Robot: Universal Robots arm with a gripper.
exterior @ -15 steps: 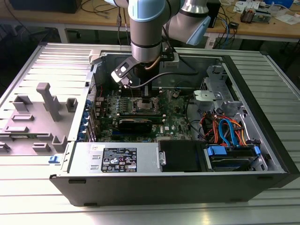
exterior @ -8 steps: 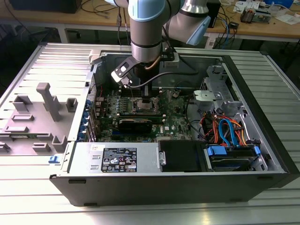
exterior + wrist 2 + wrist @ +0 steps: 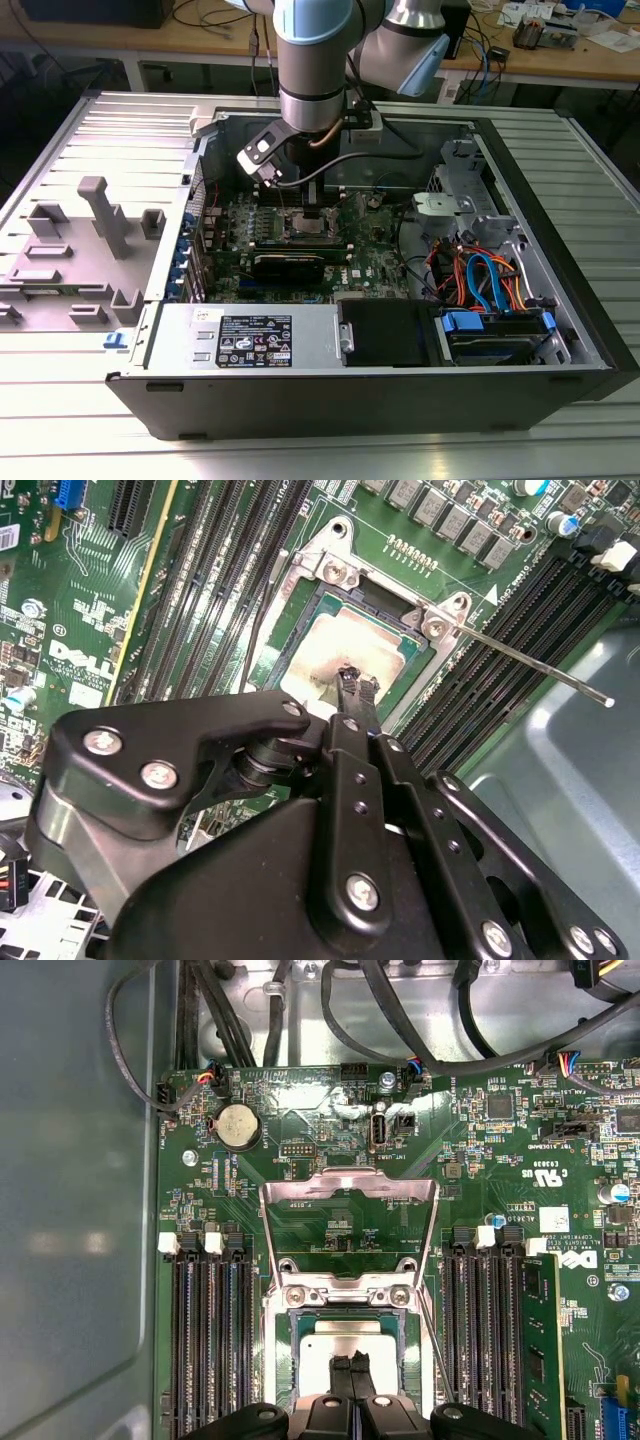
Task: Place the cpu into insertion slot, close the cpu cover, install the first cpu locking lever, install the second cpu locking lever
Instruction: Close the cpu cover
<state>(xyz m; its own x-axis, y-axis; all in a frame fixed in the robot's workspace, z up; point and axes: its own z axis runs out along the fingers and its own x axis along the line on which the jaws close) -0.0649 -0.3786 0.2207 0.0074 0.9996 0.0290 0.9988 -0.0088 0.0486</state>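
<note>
Underneath, ribbed metal tbl [image 3: 330,455]; benches [image 3: 590,62] behind

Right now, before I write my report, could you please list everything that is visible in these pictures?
computer case: one, dark grey, open on slatted table
circuit board: one, green, inside case
insertion slot: one, metal-rimmed, mid-board
cpu: one, silvery, in the slot
cpu cover: one, silver frame, standing open
levers: two, thin metal rods, one on each side of the slot
memory slots: several, black, flanking the slot
cables: several, blue and orange, exterior view's right
plastic fixtures: several, grey, exterior view's left
arm: one, grey and blue, reaching into case
fingers: two, black, shut, over the cpu
</note>
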